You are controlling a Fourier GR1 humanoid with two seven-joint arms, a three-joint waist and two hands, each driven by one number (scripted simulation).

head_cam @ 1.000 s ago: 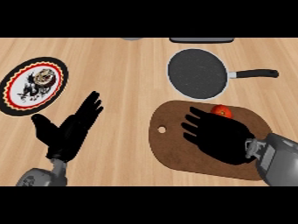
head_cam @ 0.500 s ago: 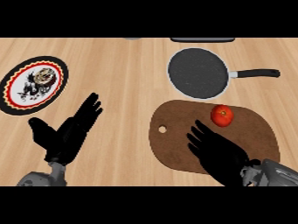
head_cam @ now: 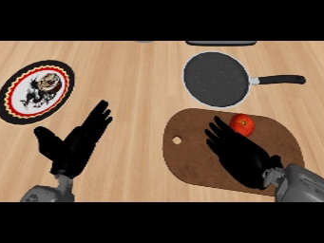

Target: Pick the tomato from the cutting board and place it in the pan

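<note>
The red tomato (head_cam: 243, 123) sits at the far end of the brown cutting board (head_cam: 192, 163). My right hand (head_cam: 238, 152) lies over the board with its fingers straight. Its fingertips reach the tomato's near-left side, and I cannot tell whether they touch it. The hand is open and holds nothing. Beyond the board stands the dark round pan (head_cam: 215, 78), with nothing in it and its black handle (head_cam: 280, 79) pointing right. At the lower left my left hand (head_cam: 77, 142) rests open above the counter, fingers up.
A round plate (head_cam: 36, 91) with a red, black and yellow rim and a picture in its middle lies at the far left. A dark object (head_cam: 220, 42) is cut off at the counter's far edge.
My right hand drew back toward me from the tomato, uncovering it, then came forward again until its fingertips reached the tomato. The left hand has barely moved.
</note>
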